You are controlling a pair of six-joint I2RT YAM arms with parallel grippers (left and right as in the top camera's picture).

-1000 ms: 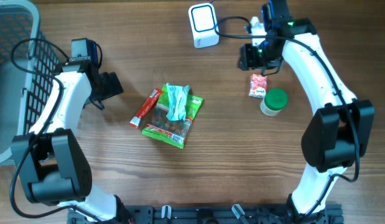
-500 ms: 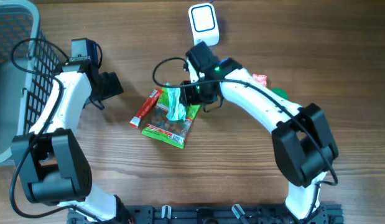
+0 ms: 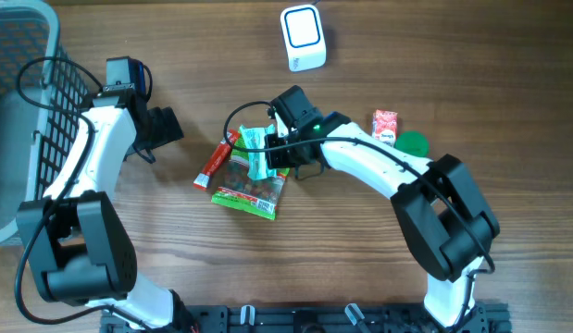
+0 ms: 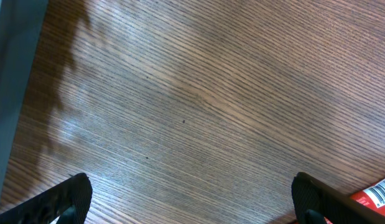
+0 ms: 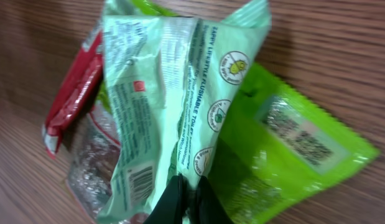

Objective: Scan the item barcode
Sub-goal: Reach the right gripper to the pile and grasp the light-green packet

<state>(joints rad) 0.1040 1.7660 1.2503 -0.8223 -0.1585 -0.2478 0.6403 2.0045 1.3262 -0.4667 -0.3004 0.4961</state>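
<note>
Now the pale mint wipes packet [image 5: 156, 99] lies crumpled atop a bright green snack bag [image 5: 292, 143] at the middle of the table [image 3: 360, 268], just right of a red stick pack [image 5: 71, 99]. Printed text, round icons and a small barcode [image 5: 140, 184] show on its face. The right gripper [image 5: 183, 198] is pinched closed on the packet's edge. The left gripper [image 4: 192, 199] hangs spread wide at the left. A second ago the right gripper stood far right, by the white scanner [image 3: 303, 37] and away from the pile; the left arm has not moved.
</note>
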